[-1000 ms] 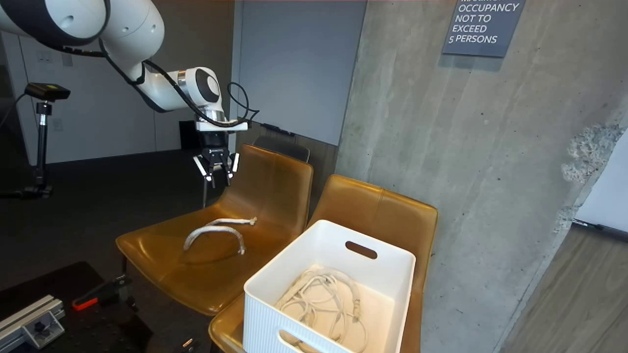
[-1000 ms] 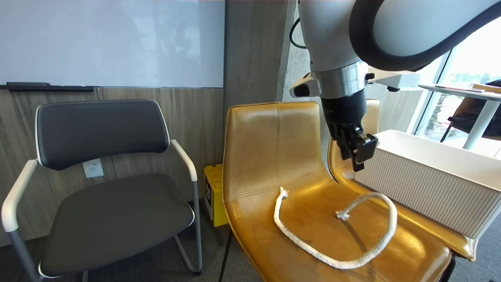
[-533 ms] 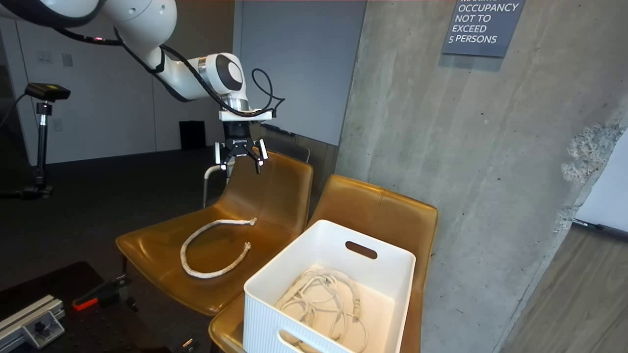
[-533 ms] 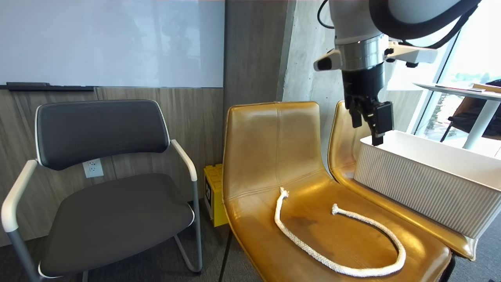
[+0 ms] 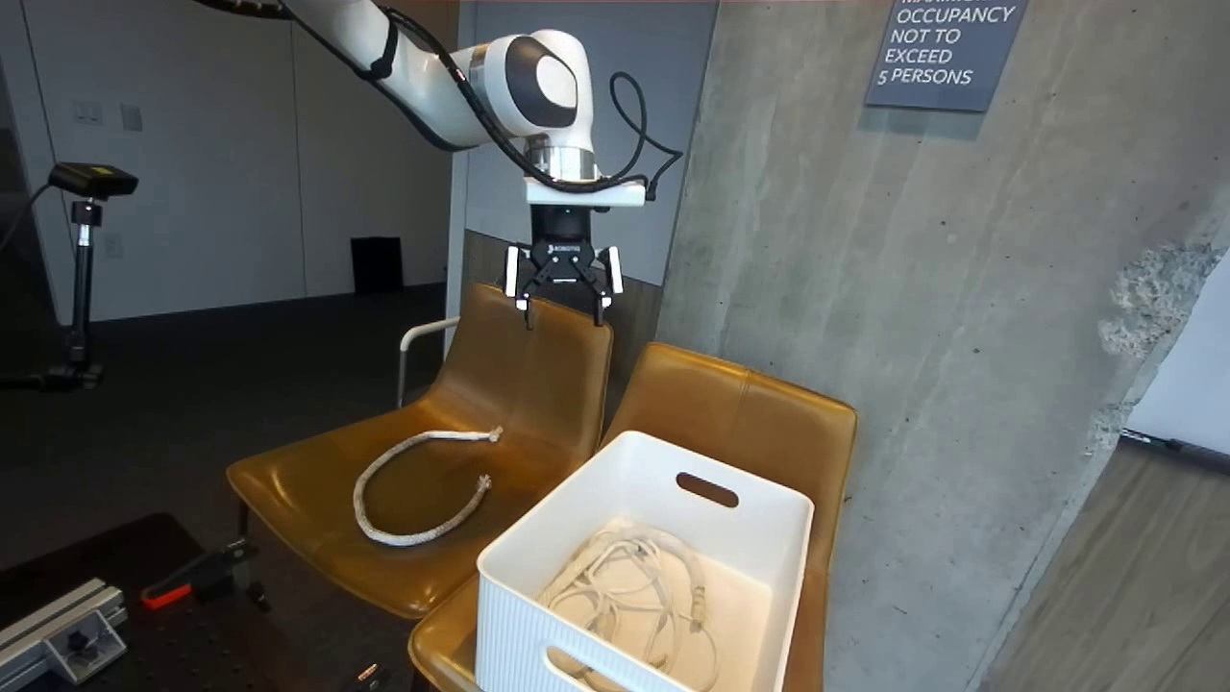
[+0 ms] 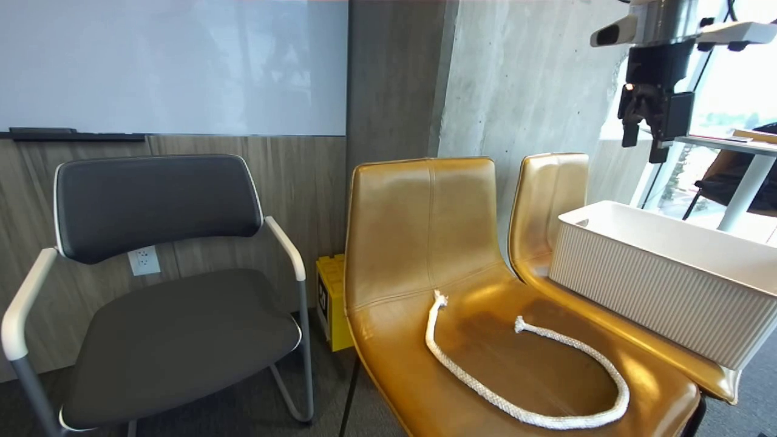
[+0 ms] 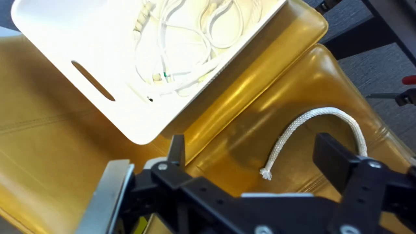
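Gripper (image 5: pixel 564 320): it has climbed and swung toward the white bin (image 6: pixel 655 291), farther from the rope (image 6: pixel 546 420) than half a second ago; we see its fingers spread wide apart.
Rope: below the gripper and well apart from it, an open curve on a tan chair (image 6: pixel 425 224), lying just as we saw it half a second ago.
White bin: below the gripper too, on the neighbouring chair (image 6: pixel 553 194); we make out pale cords (image 7: pixel 195 75) tangled inside.
Grey armchair (image 6: pixel 182 328): well away from the gripper, past the tan chair.
Yellow box (image 6: pixel 338 303): lower than the gripper, showing between those two chairs.
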Controlling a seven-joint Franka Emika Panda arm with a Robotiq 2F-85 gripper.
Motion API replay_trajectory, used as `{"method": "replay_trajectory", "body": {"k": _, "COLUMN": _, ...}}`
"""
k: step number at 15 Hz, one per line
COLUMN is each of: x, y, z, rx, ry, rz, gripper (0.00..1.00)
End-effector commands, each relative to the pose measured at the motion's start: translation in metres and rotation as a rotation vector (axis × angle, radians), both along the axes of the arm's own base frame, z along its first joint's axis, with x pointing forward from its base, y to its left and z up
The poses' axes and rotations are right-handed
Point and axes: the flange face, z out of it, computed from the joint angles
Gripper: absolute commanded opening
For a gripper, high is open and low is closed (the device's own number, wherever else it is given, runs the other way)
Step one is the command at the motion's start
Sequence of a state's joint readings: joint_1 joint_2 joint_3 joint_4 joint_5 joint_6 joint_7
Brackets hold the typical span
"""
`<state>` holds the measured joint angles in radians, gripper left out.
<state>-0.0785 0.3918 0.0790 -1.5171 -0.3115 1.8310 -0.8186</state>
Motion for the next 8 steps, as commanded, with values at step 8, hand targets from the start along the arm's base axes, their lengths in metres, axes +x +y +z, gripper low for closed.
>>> {"method": "replay_trajectory", "body": {"k": 8, "x": -0.052, "y": -0.100, "z": 0.017, "rx": 0.014, "ry": -0.122, "rz": -0.163, "gripper": 1.00}}
